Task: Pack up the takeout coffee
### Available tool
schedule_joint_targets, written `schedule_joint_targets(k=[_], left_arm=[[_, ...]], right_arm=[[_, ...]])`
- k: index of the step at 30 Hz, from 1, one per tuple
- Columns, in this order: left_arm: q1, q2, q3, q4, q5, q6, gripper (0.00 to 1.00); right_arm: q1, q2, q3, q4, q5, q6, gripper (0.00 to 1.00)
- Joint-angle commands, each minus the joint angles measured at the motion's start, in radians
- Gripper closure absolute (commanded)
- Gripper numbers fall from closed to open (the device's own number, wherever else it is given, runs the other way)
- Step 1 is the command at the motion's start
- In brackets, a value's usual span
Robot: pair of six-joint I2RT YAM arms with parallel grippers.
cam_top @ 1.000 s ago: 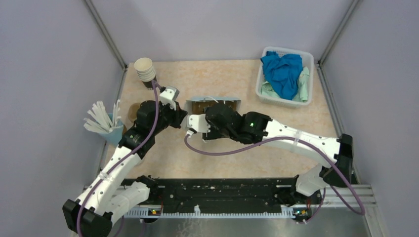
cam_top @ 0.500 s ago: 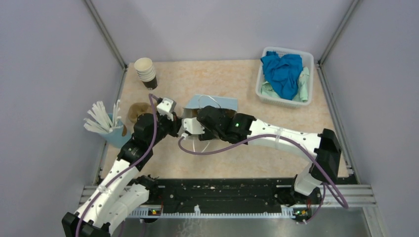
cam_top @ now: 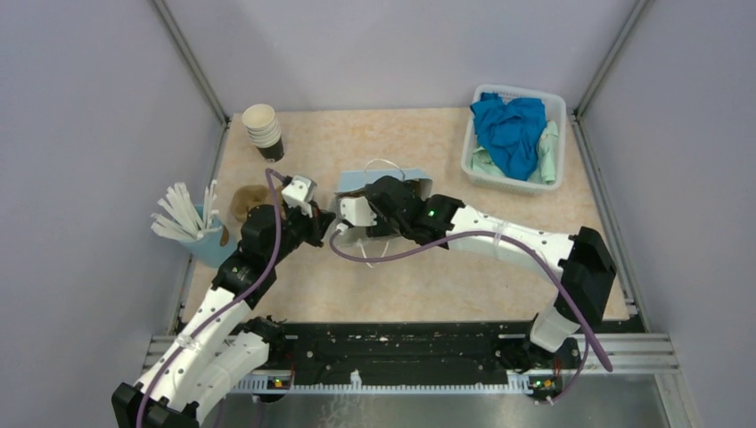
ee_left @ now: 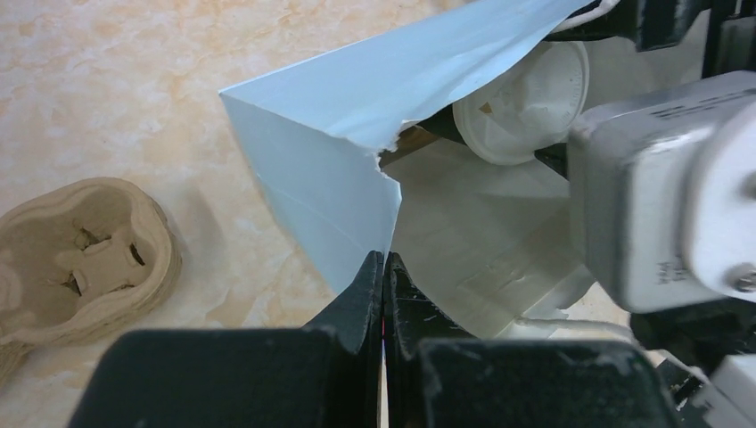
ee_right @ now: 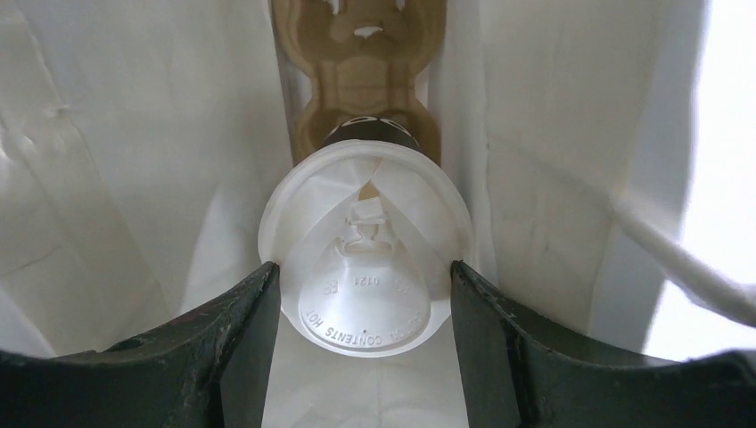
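We find the bag (ee_left: 312, 152) mid-table, the takeout coffee (ee_right: 365, 236) inside it, between the right gripper (ee_right: 364, 278)'s fingers, with a cup carrier (ee_right: 367, 53) deeper in behind. The left gripper (ee_left: 383, 260) pinches the bag's left edge. Left of the bag lies a loose carrier (cam_top: 250, 201) — cup stack (cam_top: 263, 129) far left, straw holder (cam_top: 205, 242) near left, bin (cam_top: 557, 102) far right.

Overhead view evenly lit, soft shadows. Right wrist view blown out at right edge through paper bag (ee_right: 553, 134) wall; left wrist foreground slightly soft.
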Motion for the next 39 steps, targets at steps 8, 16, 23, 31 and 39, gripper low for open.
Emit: schedule_joint_targets(k=[8,16,23,31,39], left_arm=[[-0.019,0.013,0.022,0.037,-0.005,-0.003,1.00],[-0.030,0.003,0.024,-0.002,-0.011,-0.005,1.00],[-0.044,0.006,0.042,-0.002,-0.016,-0.001,1.00],[-0.053,0.021,0.082,-0.049,-0.022,-0.028,1.00],[-0.055,0.002,0.087,-0.095,-0.008,-0.043,1.00]], right_arm=[[-0.035,0.007,-0.074,0.163,-0.065,-0.089,0.48],[-0.060,0.010,-0.098,0.194,-0.038,-0.118,0.48],[-0.071,0.009,-0.110,0.203,-0.029,-0.128,0.48],[-0.081,0.026,-0.064,0.141,-0.058,-0.129,0.48],[-0.069,-0.005,-0.046,0.051,-0.107,-0.200,0.48]])
